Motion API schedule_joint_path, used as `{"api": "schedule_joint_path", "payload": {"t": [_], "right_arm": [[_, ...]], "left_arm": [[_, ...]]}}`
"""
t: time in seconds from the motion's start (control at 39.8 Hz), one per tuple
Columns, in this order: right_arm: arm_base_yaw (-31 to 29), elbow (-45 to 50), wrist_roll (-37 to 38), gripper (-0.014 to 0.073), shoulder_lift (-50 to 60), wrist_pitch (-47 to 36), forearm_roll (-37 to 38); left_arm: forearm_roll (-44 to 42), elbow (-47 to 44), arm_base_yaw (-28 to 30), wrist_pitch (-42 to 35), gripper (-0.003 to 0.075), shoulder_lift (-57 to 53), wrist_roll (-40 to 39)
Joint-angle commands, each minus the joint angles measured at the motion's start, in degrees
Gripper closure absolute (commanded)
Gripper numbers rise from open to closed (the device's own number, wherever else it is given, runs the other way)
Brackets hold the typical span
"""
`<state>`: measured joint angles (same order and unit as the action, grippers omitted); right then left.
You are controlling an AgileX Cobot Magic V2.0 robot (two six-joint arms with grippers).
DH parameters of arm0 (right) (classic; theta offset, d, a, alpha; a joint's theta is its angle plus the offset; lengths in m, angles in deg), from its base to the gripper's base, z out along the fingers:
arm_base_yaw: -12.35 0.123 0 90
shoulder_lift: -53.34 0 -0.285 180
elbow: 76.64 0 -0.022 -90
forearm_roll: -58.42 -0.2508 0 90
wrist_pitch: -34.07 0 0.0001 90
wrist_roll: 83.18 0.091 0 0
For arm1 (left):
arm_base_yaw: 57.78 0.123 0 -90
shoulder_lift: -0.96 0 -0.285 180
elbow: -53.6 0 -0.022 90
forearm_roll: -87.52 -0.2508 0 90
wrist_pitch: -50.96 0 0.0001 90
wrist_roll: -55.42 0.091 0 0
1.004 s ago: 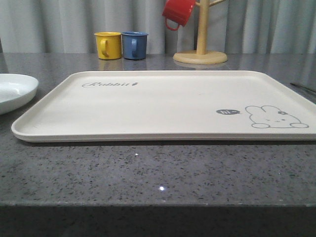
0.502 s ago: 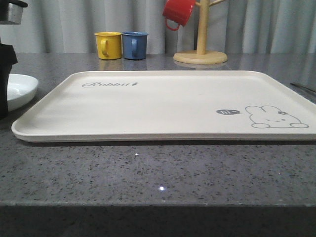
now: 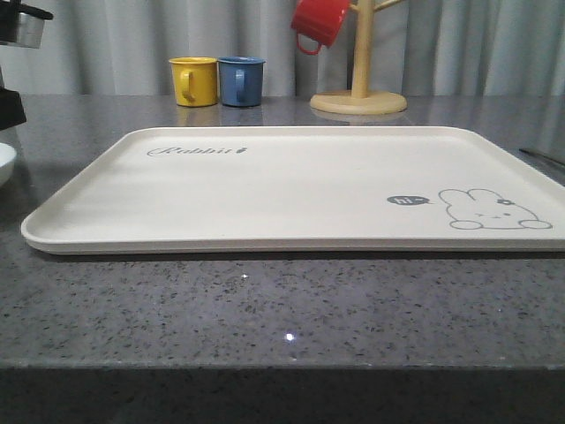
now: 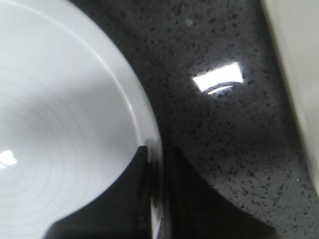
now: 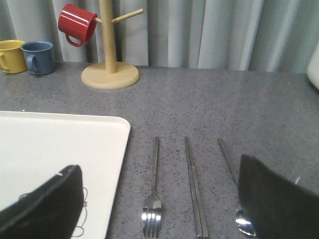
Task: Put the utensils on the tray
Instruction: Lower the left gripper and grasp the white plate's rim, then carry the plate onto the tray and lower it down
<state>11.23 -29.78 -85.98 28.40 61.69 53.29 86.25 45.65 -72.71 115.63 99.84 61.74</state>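
Observation:
The cream tray (image 3: 291, 190) with the rabbit drawing lies in the middle of the table with nothing on it. At the far left edge a sliver of the white plate (image 3: 4, 163) shows below my left arm (image 3: 11, 106). In the left wrist view my left gripper (image 4: 155, 157) is shut on the rim of the plate (image 4: 60, 124), one finger inside it and one outside. My right gripper (image 5: 159, 209) hangs open above the fork (image 5: 153, 199), the chopsticks (image 5: 194, 189) and the spoon (image 5: 228, 162), which lie side by side on the stone right of the tray (image 5: 50, 149).
A yellow mug (image 3: 194, 81) and a blue mug (image 3: 241, 81) stand at the back. A red mug (image 3: 320, 22) hangs on the wooden mug tree (image 3: 358, 97). The tray's edge (image 4: 299, 59) lies a short strip of grey stone from the plate.
My left arm came in from the left and closed on the plate. The plate has shifted left, so only a sliver of it remains in the front view.

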Motion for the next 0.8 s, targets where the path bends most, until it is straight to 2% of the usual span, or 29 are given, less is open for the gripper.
{"api": "schedule_joint_path", "payload": {"t": [0.0, 0.13, 0.25, 0.45, 0.78], "right_arm": [[-0.22, -1.76, -0.34, -0.0059, -1.06, -4.45, 0.42], [-0.22, -1.76, -0.34, -0.0059, -1.06, -4.45, 0.42], [-0.22, -1.76, -0.34, -0.0059, -1.06, -4.45, 0.42], [-0.22, -1.76, -0.34, -0.0059, -1.06, -4.45, 0.42], [-0.22, -1.76, -0.34, -0.0059, -1.06, -4.45, 0.42]], "left_arm": [[-1.15, 3.34, -0.37, 1.94, 0.0739, -2.01, -0.38], [-1.56, 9.91, -0.71, 7.03, 0.0739, -2.37, -0.38], [-1.43, 17.1, -3.46, 7.46, 0.0739, -2.63, -0.38], [-1.43, 25.49, -13.52, 7.46, 0.0739, -2.63, -1.0], [-3.34, 29.65, -27.9, 7.46, 0.0739, 1.72, -1.0]]}}
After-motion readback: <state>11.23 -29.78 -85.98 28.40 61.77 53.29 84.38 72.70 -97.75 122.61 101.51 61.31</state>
